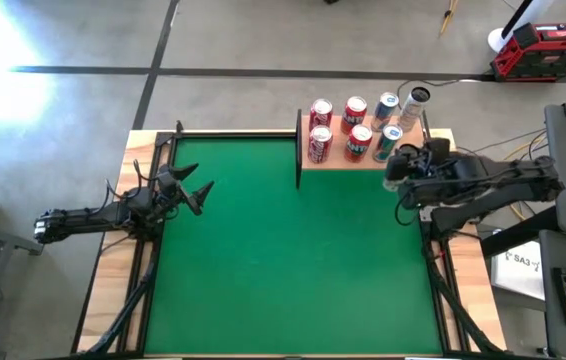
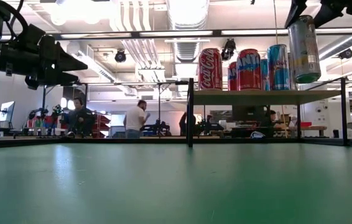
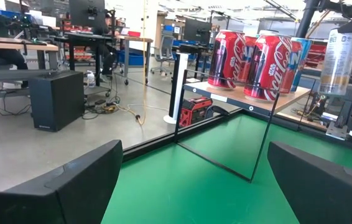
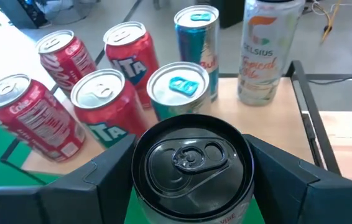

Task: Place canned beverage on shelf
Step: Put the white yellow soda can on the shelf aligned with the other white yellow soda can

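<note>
1. Can [image 4: 191, 165], black-topped, sits clamped in your right gripper [image 4: 191, 180] jaws, lifted just short of the shelf [image 1: 338, 162], near its right end.
2. Aim for the bare board before the tall pale can [image 4: 268, 53]; keep it upright and clear of the blue can [image 4: 179, 93].
3. Left gripper [image 1: 201, 194] waits, jaws wide, over the tabletop [image 1: 293, 260].

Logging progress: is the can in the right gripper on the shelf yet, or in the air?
In the air. The right gripper holds the can, whose base hangs in front of the shelf.
</note>
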Motion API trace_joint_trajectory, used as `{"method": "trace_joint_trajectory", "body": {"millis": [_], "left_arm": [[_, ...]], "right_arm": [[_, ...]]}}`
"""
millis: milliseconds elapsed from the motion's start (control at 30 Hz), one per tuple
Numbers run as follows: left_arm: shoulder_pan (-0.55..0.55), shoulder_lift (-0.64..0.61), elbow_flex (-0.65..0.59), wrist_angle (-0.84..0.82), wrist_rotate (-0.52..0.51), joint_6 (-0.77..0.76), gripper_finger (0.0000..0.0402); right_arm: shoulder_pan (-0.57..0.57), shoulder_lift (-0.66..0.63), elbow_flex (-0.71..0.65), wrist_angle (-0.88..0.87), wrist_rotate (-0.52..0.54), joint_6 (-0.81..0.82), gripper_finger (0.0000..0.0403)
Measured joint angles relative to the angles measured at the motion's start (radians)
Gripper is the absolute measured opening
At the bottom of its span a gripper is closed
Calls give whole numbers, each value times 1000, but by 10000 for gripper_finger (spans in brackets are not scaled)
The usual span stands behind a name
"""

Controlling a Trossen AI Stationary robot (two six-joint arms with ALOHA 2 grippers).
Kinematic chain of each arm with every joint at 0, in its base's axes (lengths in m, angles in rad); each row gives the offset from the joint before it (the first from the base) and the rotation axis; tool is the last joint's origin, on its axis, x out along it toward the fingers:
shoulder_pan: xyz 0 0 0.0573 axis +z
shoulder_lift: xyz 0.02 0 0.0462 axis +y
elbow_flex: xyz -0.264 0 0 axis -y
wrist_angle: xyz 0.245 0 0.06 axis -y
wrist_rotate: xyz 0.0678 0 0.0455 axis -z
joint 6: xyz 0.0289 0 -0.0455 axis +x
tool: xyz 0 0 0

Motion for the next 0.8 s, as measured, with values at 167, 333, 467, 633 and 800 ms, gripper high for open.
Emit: {"method": "trace_joint_trajectory", "body": {"millis": [167, 333, 467, 633, 800], "left_arm": [[0, 0, 0, 0, 0, 0, 386], [0, 0, 0, 0, 0, 0, 386], [0, 0, 0, 0, 0, 0, 386], [0, 0, 0, 0, 0, 0, 386], [0, 0, 0, 0, 0, 0, 386]], "right_arm": [[-29, -8, -1, 2, 1, -28, 248], [-83, -6, -1, 2, 28, -41, 248], [-131, -1, -1, 3, 51, -48, 248], [-183, -1, -1, 3, 79, -52, 248], [-246, -3, -1, 2, 90, -52, 248]]}}
